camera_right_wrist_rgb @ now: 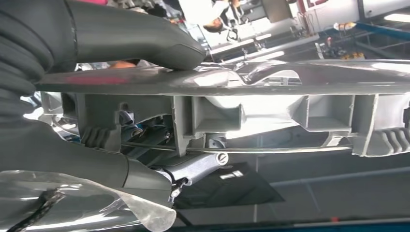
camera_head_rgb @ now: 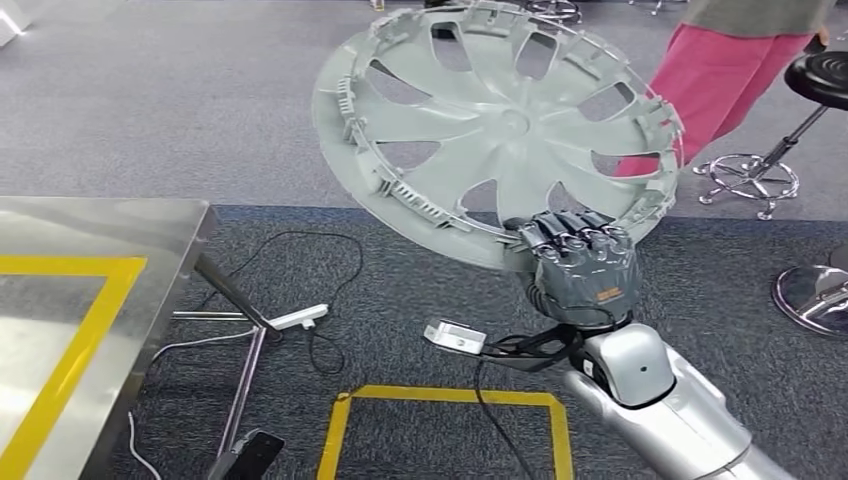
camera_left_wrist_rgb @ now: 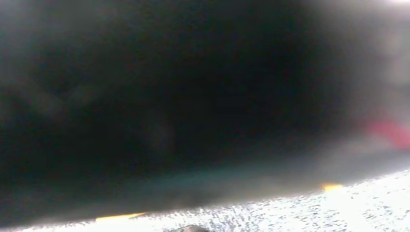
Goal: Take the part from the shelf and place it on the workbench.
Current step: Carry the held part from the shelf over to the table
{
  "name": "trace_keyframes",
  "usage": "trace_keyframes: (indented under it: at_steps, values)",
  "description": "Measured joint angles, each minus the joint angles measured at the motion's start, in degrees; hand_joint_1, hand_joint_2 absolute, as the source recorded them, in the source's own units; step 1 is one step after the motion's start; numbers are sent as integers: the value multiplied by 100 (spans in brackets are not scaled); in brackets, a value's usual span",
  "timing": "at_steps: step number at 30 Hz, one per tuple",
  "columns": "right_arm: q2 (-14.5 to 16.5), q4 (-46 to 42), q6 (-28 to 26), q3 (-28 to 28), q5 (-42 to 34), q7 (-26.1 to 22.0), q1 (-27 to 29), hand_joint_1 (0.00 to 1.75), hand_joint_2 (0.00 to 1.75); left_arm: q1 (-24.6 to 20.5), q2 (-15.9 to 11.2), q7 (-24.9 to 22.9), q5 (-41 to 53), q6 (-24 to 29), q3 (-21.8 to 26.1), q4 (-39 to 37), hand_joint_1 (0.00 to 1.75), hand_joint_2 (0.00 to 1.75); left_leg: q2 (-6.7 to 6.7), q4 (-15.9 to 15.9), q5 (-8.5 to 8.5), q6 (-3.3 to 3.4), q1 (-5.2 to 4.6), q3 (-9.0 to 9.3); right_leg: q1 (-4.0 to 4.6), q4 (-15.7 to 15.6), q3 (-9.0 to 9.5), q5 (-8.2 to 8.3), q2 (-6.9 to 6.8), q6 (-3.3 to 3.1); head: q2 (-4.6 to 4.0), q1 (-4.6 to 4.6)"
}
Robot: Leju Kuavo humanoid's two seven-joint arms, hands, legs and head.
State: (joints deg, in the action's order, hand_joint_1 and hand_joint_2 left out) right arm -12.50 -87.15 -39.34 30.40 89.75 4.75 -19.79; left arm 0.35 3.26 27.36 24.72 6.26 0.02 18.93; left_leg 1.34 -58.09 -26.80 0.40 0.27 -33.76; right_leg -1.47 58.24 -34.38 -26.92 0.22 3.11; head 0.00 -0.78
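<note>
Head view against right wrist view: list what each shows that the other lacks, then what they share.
Head view alone: the whole round wheel cover with its spoke openings, the steel workbench with yellow tape at the left, a yellow tape square on the carpet, stools, and a person's pink trousers.

Right wrist view alone: the cover's rim edge-on, with its ribs, clips and wire ring close up.

Both: the right hand gripping the cover's rim, thumb on one face and fingers on the other.
</note>
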Motion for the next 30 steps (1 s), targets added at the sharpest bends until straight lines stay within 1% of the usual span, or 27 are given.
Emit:
trace_keyframes:
  at_steps: [2, 3, 4, 5, 7, 8, 9, 10, 11, 12, 13, 14, 15, 16, 18, 19, 20, 21, 22, 23, 24, 25, 26, 27, 28, 29, 30]
  values:
    - [11, -2, -2, 0, -2, -14, 10, 175, 175, 10, -2, 0, 0, 3, 0, 2, 0, 0, 1, -10, -23, -49, 13, 0, 11, -7, 21, -31, -3, -85, 0, -8]
    - [13, -2, -2, -4, -4, -13, 13, 175, 175, 12, -4, 0, 0, 4, 0, 5, 0, 0, -12, -59, -67, -73, 22, -9, 11, -10, 39, -46, -7, -126, 0, -17]
    - [15, -3, -2, -8, -5, -10, 14, 175, 175, 9, -5, 0, 0, 5, 0, 8, 0, 0, -28, -196, -150, -97, 28, -62, 7, -16, 63, -61, -14, -166, 0, -26]
    - [18, -3, -2, -10, -5, -7, 13, 175, 175, 6, -6, 0, 0, 5, 0, 10, 0, 0, -43, -455, -280, -116, 31, -179, 5, -22, 92, -79, -23, -203, 0, -36]
    - [19, -3, -2, -12, -3, -8, 12, 175, 175, 9, -4, 0, 1, 6, -2, 11, 0, 0, -56, -1233, -566, -129, 30, -577, 22, -21, 149, -129, -33, -257, 0, -45]
    - [19, -3, -2, -10, -3, -10, 15, 175, 175, 16, -3, 0, 2, 6, -3, 11, 0, 0, -56, -1550, -626, -128, 30, -763, 33, -21, 184, -159, -34, -272, 0, -44]
    - [19, -3, -2, -8, -3, -12, 18, 175, 175, 22, -2, 0, 2, 6, -4, 11, 0, 0, -56, -1686, -575, -119, 28, -872, 43, -21, 228, -195, -32, -277, 0, -45]
    - [19, -3, -2, -7, -3, -14, 20, 175, 175, 24, -3, 0, 3, 6, -4, 11, 0, 0, -56, -1600, -411, -102, 26, -879, 53, -21, 283, -233, -30, -276, 0, -46]
    - [20, -3, -2, -7, -3, -14, 20, 175, 175, 24, -4, 0, 2, 6, -4, 11, 0, 0, -56, -1310, -163, -71, 21, -790, 62, -21, 348, -278, -29, -272, 0, -45]
    - [20, -3, -2, -8, -3, -13, 18, 175, 175, 24, -9, 0, 2, 6, -4, 11, 0, 0, -59, -950, 76, -25, 8, -656, 67, -27, 393, -328, -31, -262, 0, -42]
    - [21, -2, -5, -10, -3, -13, 11, 175, 175, 25, -15, -1, 2, 6, -4, 11, 0, 0, -68, -630, 242, 23, -12, -527, 80, -30, 440, -374, -32, -240, 0, -35]
    - [22, -2, -9, -12, -2, -13, 6, 175, 175, 22, -19, -3, 3, 5, -4, 11, 0, 0, -77, -374, 305, 67, -34, -418, 83, -37, 463, -406, -34, -207, 0, -35]
    - [22, -2, -13, -14, -2, -13, 1, 175, 175, 20, -23, -5, 3, 5, -4, 12, 0, 0, -86, -242, 280, 101, -53, -365, 85, -38, 466, -420, -37, -168, 0, -32]
    - [23, -3, -16, -14, -2, -14, -2, 175, 175, 19, -22, -8, 3, 5, -4, 13, 0, 0, -91, -178, 225, 123, -64, -340, 88, -35, 481, -418, -40, -126, 0, -33]
    - [24, -6, -17, -16, -4, -14, -1, 175, 175, 22, -18, -8, 3, 7, -3, 16, 0, 0, -80, -92, 163, 162, -44, -277, 80, 17, 459, -428, -45, -60, -1, -30]
    - [24, -6, -17, -18, -5, -14, -4, 175, 175, 23, -18, -8, 3, 8, -1, 19, 0, 0, -73, -68, 145, 187, -28, -234, 78, 146, 389, -464, -43, -35, -1, -20]
    - [24, -6, -18, -21, -5, -14, -8, 175, 175, 18, -16, -8, 2, 9, 1, 22, 0, 0, -66, -49, 126, 209, -13, -191, 76, 396, 236, -535, -39, -12, -1, -11]
    - [24, -5, -19, -22, -4, -18, -10, 175, 175, 12, -16, -8, 0, 11, 3, 25, 0, 0, -62, -41, 101, 226, -7, -159, 73, 746, 7, -635, -35, 5, -1, 0]
    - [24, -5, -19, -22, -3, -23, -11, 175, 175, 7, -13, -9, 0, 11, 4, 27, 0, 0, -60, -41, 71, 237, -6, -134, 72, 1133, -266, -750, -33, 24, 0, 3]
    - [24, -4, -19, -21, -1, -28, -7, 175, 175, 6, -9, -9, 0, 11, 4, 28, 0, 0, -59, -42, 40, 239, -6, -102, 72, 1448, -519, -834, -33, 38, 0, 3]
    - [24, -2, -19, -19, -2, -32, 2, 175, 175, 11, -4, -9, 1, 11, 4, 28, 0, 0, -55, -42, 3, 235, -6, -55, 72, 1592, -695, -832, -34, 46, 0, 2]
    - [23, 0, -18, -17, -3, -32, 8, 175, 175, 15, -2, -9, 2, 15, 4, 28, 0, 0, -50, -43, -37, 227, -6, 4, 72, 1537, -770, -716, -34, 44, 0, 4]
    - [22, 1, -17, -19, -4, -32, 14, 175, 175, 17, 2, -9, -5, 25, 4, 28, 0, 0, -43, -43, -81, 216, -6, 73, 72, 1270, -735, -476, -34, 32, 0, 6]
    - [22, 2, -17, -23, -5, -31, 15, 175, 175, 17, 8, -9, -17, 34, 5, 29, 0, 0, -36, -42, -130, 199, -6, 139, 73, 874, -634, -163, -34, 13, 0, 8]
    - [21, 4, -18, -26, -4, -31, 11, 175, 175, 14, 13, -13, -39, 44, 7, 29, 0, 0, -30, -45, -174, 174, -11, 191, 83, 513, -528, 59, -33, -8, 0, 9]
    - [22, 5, -20, -28, -3, -31, 3, 175, 175, 9, 19, -18, -68, 49, 9, 30, 0, 0, -26, -47, -212, 144, -15, 217, 95, 237, -423, 189, -30, -44, 0, 12]
    - [24, 7, -21, -28, -2, -31, -2, 175, 175, 5, 25, -25, -97, 49, 15, 31, 0, 0, -25, -45, -241, 111, -19, 226, 109, 90, -366, 245, -26, -86, 0, 12]
